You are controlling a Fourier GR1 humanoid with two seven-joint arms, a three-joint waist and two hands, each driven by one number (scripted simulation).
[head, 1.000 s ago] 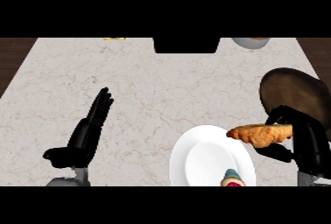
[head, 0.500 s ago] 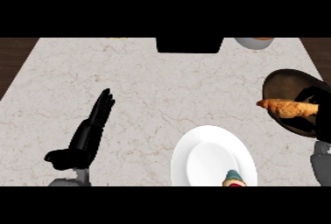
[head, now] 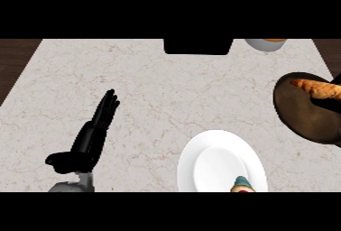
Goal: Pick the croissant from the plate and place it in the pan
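Croissant (head: 318,88) over the dark pan (head: 307,118) at right edge; right hand mostly out of frame, grip can't tell. Left hand (head: 92,135) open, resting. Plate (head: 216,162) has a small teal-and-red item at its near rim.

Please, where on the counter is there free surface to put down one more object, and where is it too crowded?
The widest bare patch lies in the middle of the counter, between the left hand, the white plate and the black box at the far edge. The right side is crowded: the pan with the croissant sits there, close to the plate.
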